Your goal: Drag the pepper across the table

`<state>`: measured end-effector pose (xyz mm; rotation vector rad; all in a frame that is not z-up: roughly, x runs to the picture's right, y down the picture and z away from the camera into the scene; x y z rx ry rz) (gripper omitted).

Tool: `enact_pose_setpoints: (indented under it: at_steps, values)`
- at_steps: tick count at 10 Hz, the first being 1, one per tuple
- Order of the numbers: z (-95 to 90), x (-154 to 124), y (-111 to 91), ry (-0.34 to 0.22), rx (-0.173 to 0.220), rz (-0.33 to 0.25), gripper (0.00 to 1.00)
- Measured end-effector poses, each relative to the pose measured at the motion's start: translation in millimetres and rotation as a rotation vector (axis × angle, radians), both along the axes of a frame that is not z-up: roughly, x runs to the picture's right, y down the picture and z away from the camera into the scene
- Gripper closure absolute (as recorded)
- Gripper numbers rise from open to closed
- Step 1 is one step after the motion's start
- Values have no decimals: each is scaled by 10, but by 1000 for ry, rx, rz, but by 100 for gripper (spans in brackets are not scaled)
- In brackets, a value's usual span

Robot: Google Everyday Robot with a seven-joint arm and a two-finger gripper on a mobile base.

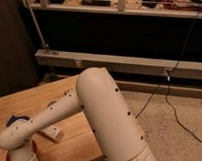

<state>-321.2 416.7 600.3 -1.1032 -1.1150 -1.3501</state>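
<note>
Hiding under the white robot wrist (22, 157) over the pale wooden worktop (30, 101), the tool is giving no readable state. Dragging would call for low, steady pressure.

Speckled floor (181, 137), black cable (177, 115), perhaps shelving (119, 64) behind.

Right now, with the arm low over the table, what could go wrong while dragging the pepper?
1. The arm hides the pepper, so contact cannot be checked.
2. The gripper, at the lower left corner over the table, is beside an orange bowl; a drag may push it.
3. The forearm may sweep the white object.
</note>
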Motion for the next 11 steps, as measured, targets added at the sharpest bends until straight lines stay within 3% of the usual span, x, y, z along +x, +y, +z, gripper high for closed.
enact_pose_setpoints:
  at_steps: [2, 4, 9, 11]
  values:
    - [8, 78, -64, -49, -49, -26, 20]
    - [78, 116, -120, -67, -65, -41, 20]
    - [107, 115, -154, -65, -58, -37, 20]
    - [69, 134, -325, -54, -18, -48, 20]
